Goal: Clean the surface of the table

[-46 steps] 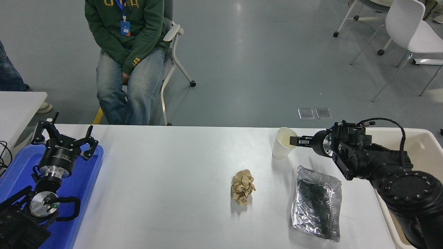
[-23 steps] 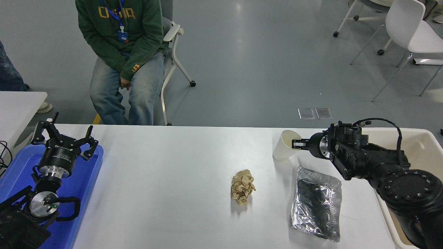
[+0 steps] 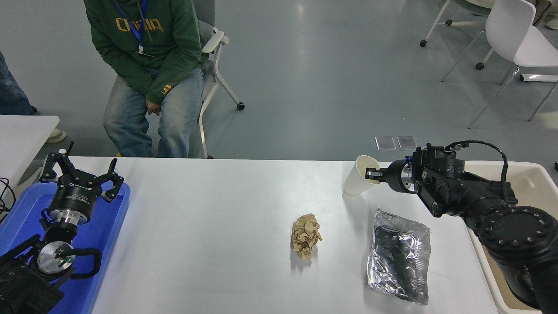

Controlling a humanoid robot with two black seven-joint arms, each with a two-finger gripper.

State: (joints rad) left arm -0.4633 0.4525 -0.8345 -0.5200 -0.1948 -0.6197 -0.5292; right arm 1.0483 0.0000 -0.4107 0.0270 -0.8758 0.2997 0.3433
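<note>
White paper cup point(image 3: 358, 175) tilted in right gripper point(image 3: 369, 175) nr table surface point(image 3: 226, 226) far edge.

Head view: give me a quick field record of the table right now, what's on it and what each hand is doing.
right hand: pinching the rim of the white paper cup, which is tilted
left hand: open, parked over the blue tray
left on table surface: crumpled brown paper, foil bag
beige bin: at the table's right end
person: seated at far side
</note>
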